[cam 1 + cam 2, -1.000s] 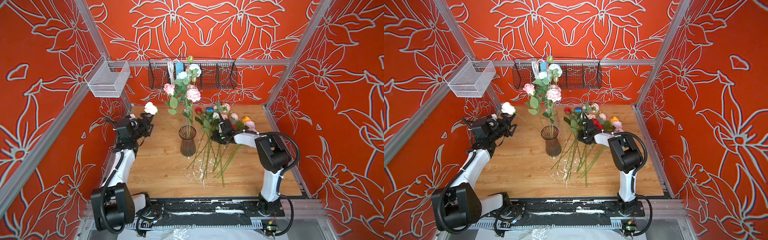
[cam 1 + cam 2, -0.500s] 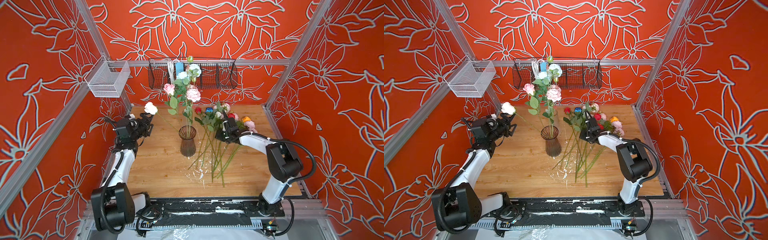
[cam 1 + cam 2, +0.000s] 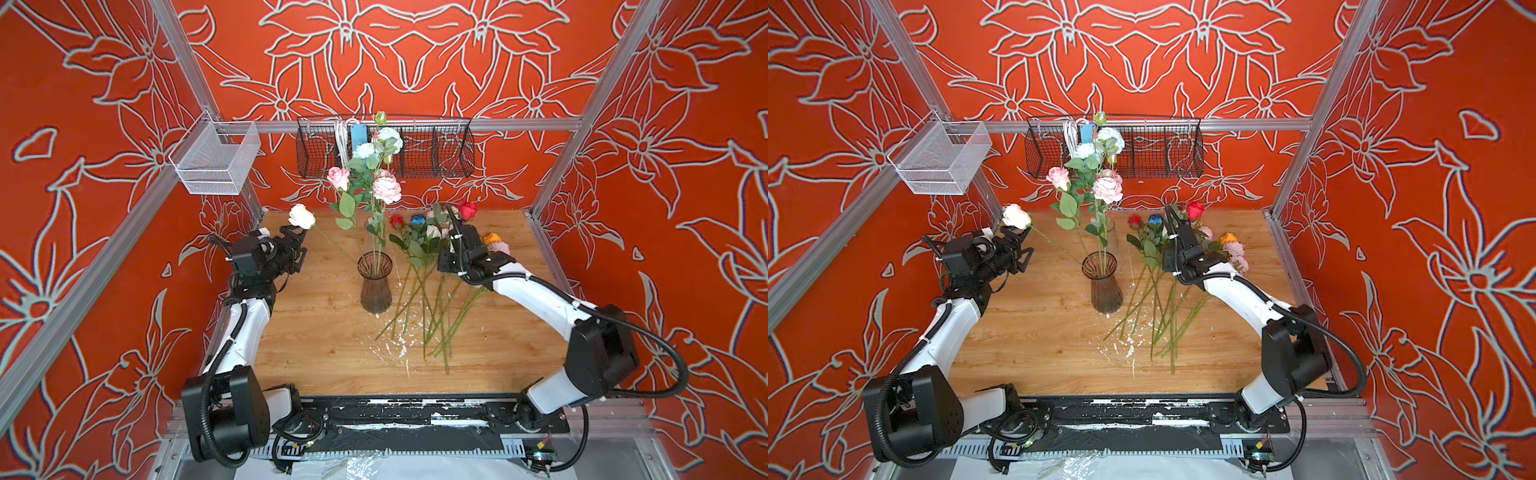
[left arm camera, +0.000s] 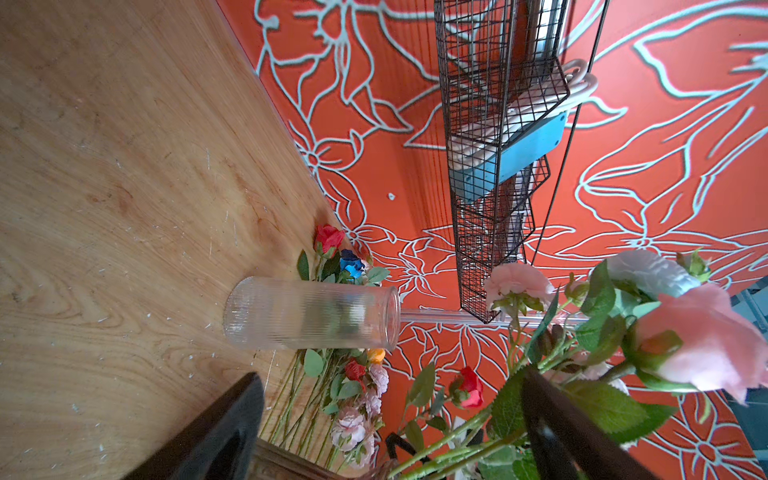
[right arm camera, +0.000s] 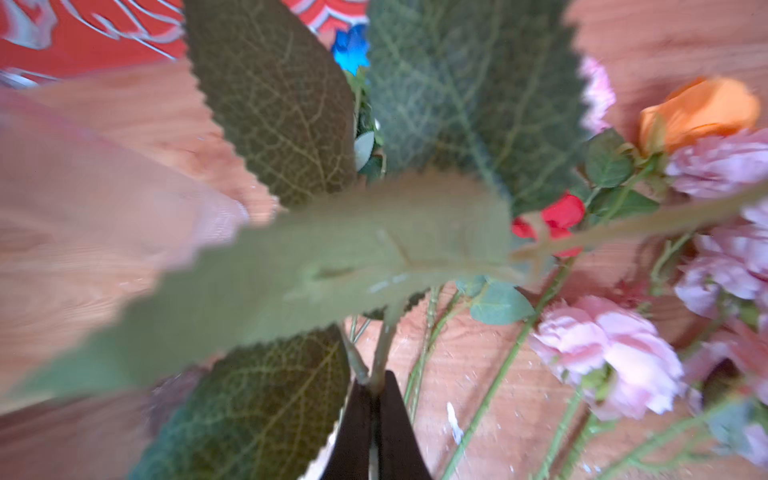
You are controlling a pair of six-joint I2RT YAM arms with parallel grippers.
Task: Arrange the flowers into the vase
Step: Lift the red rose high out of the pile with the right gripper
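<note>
Centrally, vase (image 3: 375,286) holds flowers (image 3: 386,189) (heads high); left hand (image 3: 297,248) spread wide, right hand (image 5: 376,409) clamping stem (image 5: 379,365)

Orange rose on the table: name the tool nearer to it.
Right. The right tool grips a stem just beside the orange rose; the left tool hangs open beyond the dark vase.

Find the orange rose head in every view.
Top view: orange rose head beside pink blooms.
Top view: orange rose head, same place.
Left wrist: orange rose head by the clear vase mouth.
Right wrist: orange rose head next to pink blooms.
Shared landmark: blue rose.
</note>
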